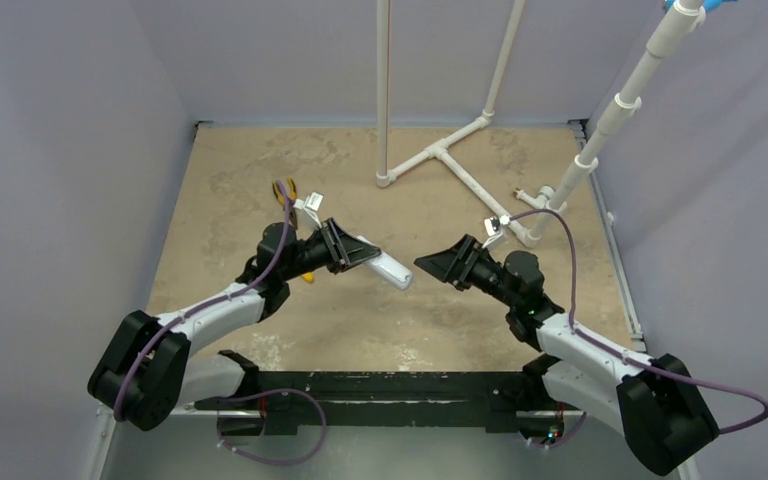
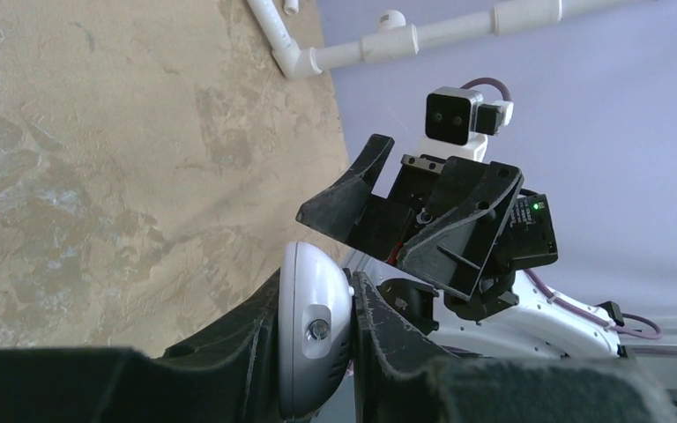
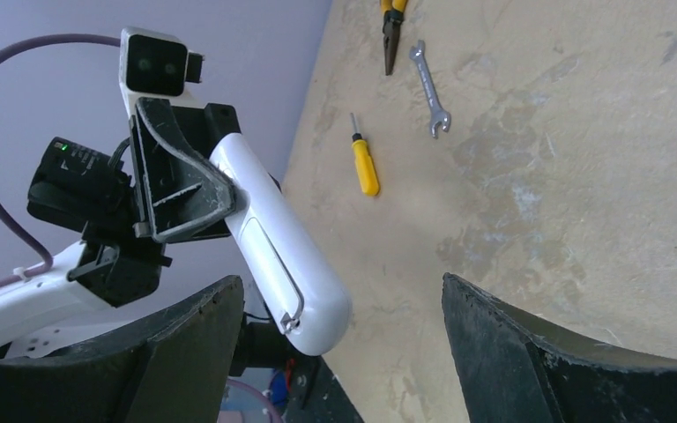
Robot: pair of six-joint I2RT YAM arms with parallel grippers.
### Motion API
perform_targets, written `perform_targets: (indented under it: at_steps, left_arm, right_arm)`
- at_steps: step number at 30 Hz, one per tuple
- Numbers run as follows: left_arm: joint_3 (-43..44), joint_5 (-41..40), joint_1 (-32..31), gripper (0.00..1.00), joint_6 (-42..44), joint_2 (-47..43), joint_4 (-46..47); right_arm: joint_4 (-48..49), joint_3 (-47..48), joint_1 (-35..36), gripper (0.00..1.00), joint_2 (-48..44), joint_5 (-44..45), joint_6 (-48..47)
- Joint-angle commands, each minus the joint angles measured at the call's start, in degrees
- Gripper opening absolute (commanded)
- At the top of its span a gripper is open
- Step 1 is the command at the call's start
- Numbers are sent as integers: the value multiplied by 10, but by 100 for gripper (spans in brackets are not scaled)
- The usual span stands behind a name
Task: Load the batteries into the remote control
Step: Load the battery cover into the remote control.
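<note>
The white remote control (image 1: 390, 268) is held above the table, clamped near one end by my left gripper (image 1: 356, 250), its free rounded end pointing right. In the left wrist view the remote control (image 2: 313, 322) sits edge-on between the black fingers (image 2: 229, 352). My right gripper (image 1: 438, 258) faces it from the right, jaws wide open with nothing in them. In the right wrist view the remote control (image 3: 278, 247) shows its back seam, its tip just ahead of my right gripper (image 3: 339, 282). The batteries are out of view.
Orange-handled pliers (image 3: 392, 26), a silver wrench (image 3: 429, 88) and a yellow screwdriver (image 3: 366, 167) lie on the tan table behind the left arm. A white pipe frame (image 1: 440, 150) stands at the back, with a slanted pipe (image 1: 610, 120) at the right. Grey walls enclose the table.
</note>
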Motion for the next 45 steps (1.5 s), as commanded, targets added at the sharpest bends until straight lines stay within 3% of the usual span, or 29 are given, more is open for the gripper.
perform_targets:
  at_steps: [1, 12, 27, 45]
  left_arm:
    - [31, 4, -3, 0, 2, -16, 19]
    - [44, 0, -3, 0, -1, -3, 27]
    - [47, 1, -3, 0, 0, 3, 27]
    - [41, 1, -3, 0, 0, -4, 26]
  right_arm:
    - [93, -2, -2, 82, 13, -27, 43]
    - [148, 4, -1, 80, 75, -70, 51]
    - [207, 26, 25, 65, 141, -108, 57]
    - [247, 36, 34, 30, 180, -112, 65]
